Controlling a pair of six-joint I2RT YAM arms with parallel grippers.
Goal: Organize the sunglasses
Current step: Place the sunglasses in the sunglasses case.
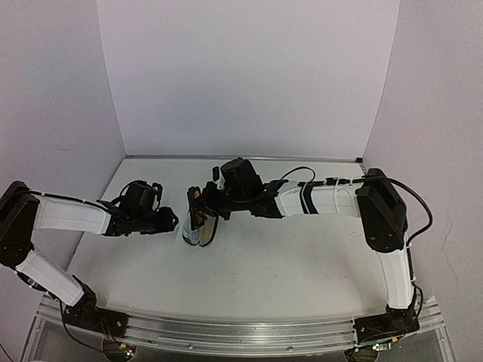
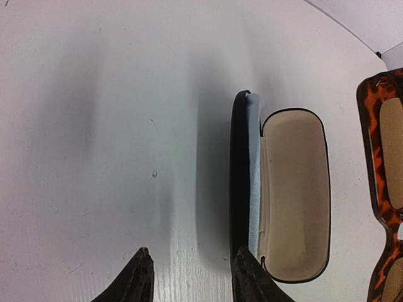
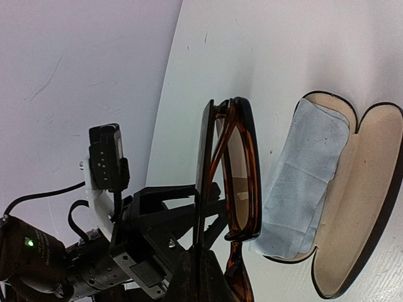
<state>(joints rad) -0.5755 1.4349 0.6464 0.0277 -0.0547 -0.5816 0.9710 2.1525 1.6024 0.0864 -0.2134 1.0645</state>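
White worktop [image 1: 287, 279] with pale walls on three sides carries an open case [image 3: 359, 207], black outside and tan inside, lying with both halves spread. One half holds a light blue cloth [image 3: 302, 182].

The right gripper [image 3: 201, 258] has its jaws closed tight on the sunglasses [image 3: 242, 182], pinching them near their middle. The sunglasses have a brown tortoiseshell frame and brownish lenses. They are held up in the air above the case.

The left gripper [image 2: 192, 251] sits low at the other side of the case, its jaws about half open with only bare worktop between them. One of its fingers [image 2: 252, 280] is right at the black edge of the case; whether it touches is unclear.

From above, both grippers meet near the worktop's middle, with the case between them.
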